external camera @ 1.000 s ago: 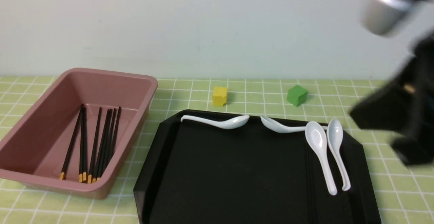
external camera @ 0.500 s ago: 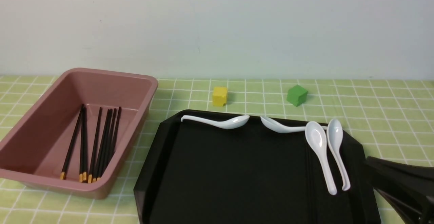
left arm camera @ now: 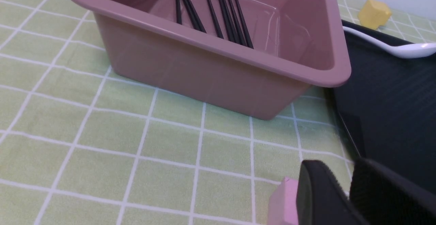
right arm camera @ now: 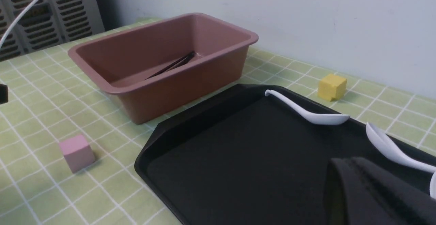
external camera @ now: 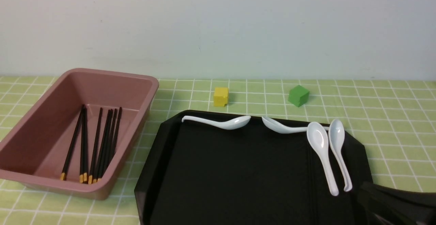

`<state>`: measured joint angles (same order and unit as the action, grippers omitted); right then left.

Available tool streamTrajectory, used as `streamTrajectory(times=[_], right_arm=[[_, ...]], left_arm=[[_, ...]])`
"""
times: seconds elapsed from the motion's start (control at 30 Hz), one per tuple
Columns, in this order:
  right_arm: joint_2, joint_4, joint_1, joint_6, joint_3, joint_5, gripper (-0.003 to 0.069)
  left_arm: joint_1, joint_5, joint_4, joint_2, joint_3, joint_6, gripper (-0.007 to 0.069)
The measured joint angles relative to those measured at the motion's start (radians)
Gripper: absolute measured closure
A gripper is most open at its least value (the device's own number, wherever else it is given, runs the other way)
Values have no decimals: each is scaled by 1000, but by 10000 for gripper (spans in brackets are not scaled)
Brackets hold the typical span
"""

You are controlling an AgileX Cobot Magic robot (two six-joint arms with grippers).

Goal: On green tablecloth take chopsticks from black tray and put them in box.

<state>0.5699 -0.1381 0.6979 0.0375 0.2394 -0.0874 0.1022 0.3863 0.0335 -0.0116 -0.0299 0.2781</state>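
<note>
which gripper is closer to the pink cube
The left one. The left gripper hangs right by the pink cube, partly blocking it from its own wrist view; the right gripper is across over the black tray, away from the cube.

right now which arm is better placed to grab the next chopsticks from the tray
Right, I'd say. What look like black chopsticks lie toward the right side of the tray, nearer the right claw. The left claw is nearer the box.
</note>
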Motion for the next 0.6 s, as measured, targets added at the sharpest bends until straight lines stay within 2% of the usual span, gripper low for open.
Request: streamTrajectory(times=[0.6], right_arm=[[-9, -4, 0, 3, -1, 16, 626]], left_arm=[[0, 0, 0, 0, 0, 0, 459]])
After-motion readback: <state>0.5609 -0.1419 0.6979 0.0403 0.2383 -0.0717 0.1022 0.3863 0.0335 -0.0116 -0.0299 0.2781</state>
